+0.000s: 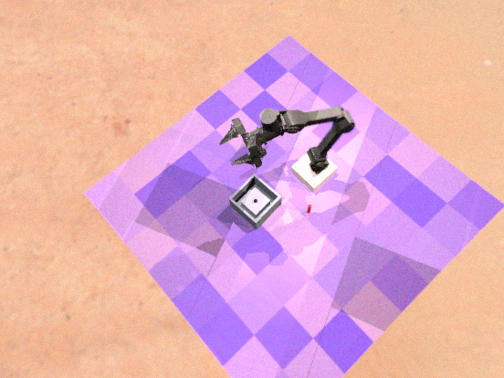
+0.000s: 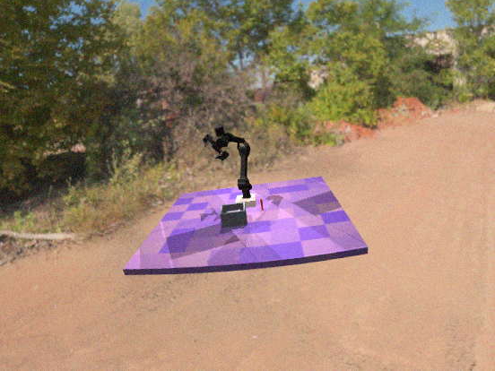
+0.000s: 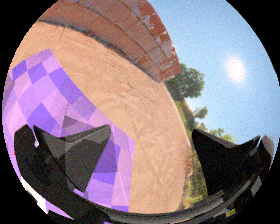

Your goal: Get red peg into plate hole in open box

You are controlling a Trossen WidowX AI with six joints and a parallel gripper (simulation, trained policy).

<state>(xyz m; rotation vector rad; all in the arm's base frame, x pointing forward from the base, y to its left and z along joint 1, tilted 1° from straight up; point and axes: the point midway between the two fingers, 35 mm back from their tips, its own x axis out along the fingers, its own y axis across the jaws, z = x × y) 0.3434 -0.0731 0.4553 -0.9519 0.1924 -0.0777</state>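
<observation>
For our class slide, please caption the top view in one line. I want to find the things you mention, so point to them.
Open claw (image 1: 226, 152) raised, red peg (image 1: 309, 209) standing outside the open box (image 1: 267, 217).

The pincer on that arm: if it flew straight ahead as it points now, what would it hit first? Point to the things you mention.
Probably the sandy ground (image 1: 68, 230) (image 2: 99, 315) (image 3: 157, 155) beyond the purple checkered platform (image 1: 283, 294) (image 2: 269, 239) (image 3: 47, 90); that shows between the open pincer's (image 1: 226, 153) (image 2: 211, 149) (image 3: 152, 129) fingers in the wrist view. Depth is unclear, though.
</observation>
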